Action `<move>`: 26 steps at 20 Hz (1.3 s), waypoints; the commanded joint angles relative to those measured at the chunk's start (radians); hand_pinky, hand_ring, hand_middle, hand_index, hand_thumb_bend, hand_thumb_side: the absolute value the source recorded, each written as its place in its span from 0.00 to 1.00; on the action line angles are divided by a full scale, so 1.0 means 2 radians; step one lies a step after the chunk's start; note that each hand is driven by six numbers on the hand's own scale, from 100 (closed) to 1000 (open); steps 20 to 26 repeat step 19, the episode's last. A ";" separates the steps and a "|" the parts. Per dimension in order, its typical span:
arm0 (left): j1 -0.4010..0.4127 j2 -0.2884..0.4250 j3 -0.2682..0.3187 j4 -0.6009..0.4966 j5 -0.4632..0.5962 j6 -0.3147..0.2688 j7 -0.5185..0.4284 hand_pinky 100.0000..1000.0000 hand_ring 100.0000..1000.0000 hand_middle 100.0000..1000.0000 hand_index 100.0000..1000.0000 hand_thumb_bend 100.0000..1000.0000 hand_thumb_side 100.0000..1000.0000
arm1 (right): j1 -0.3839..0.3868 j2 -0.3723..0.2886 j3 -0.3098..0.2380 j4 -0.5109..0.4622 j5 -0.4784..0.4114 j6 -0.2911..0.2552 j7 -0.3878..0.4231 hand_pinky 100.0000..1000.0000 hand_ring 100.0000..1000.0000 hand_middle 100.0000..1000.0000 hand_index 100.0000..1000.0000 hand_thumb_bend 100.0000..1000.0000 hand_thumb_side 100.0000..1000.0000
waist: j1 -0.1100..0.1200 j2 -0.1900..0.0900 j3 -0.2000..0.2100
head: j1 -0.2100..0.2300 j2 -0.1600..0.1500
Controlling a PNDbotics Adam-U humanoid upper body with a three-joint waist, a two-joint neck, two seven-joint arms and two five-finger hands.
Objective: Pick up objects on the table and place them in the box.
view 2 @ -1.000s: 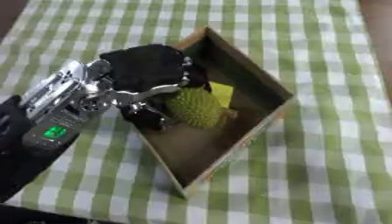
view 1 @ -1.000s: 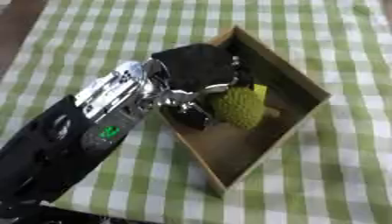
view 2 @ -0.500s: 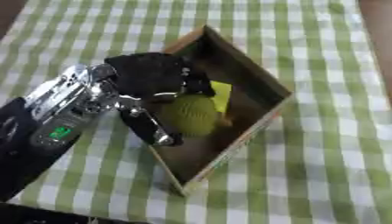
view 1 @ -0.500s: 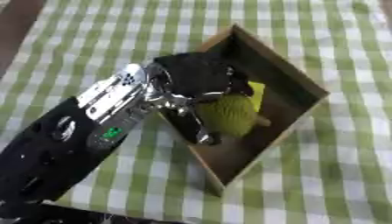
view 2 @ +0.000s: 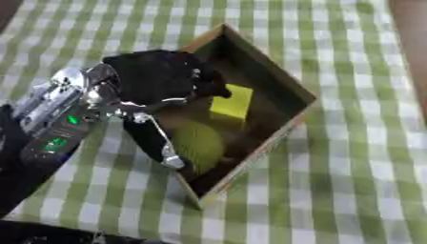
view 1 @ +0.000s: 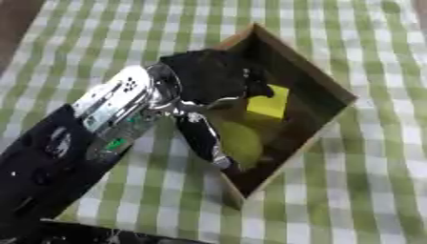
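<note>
A wooden box [view 1: 299, 147] sits cornerwise on the checked cloth. Inside it lie a green bumpy round thing [view 1: 242, 140] and a yellow block [view 1: 269, 101]. My left hand [view 1: 208, 78], black, hovers over the box's left part and is open. Its fingers reach in towards the yellow block, and its thumb [view 1: 200, 136] stretches straight down along the box's near-left wall beside the green thing. The green thing rests on the box floor, apart from the fingers. The black and silver forearm [view 1: 116, 112] comes in from the lower left and hides the box's left corner.
A green and white checked cloth [view 2: 359, 157] covers the table all round the box. A dark strip beyond the table's edge shows at the top left [view 1: 15, 21], and a brown strip at the top right [view 2: 410, 19].
The hand has let go of the green round thing, which now lies lower in the box. The thumb has swung out straight. The whole picture has also shifted a little.
</note>
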 commanded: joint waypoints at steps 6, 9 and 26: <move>0.010 0.021 0.062 -0.078 0.057 0.076 0.078 0.81 0.80 0.80 0.92 0.07 0.56 | -0.003 -0.008 -0.010 -0.008 0.002 -0.002 -0.009 0.87 0.55 0.52 0.80 0.00 0.41 | -0.007 -0.019 0.003 | -0.005 -0.004; 0.025 0.030 0.107 -0.084 0.138 0.115 0.165 0.76 0.76 0.78 0.90 0.00 0.56 | 0.001 -0.007 -0.015 -0.008 0.003 -0.001 -0.015 0.87 0.55 0.52 0.80 0.00 0.41 | -0.010 -0.022 0.005 | -0.011 -0.006; 0.132 0.099 0.269 -0.085 0.430 0.063 0.500 0.71 0.71 0.73 0.85 0.00 0.56 | 0.016 0.000 -0.023 -0.008 0.007 0.000 -0.025 0.88 0.57 0.52 0.80 0.00 0.41 | -0.017 -0.028 0.015 | -0.028 -0.011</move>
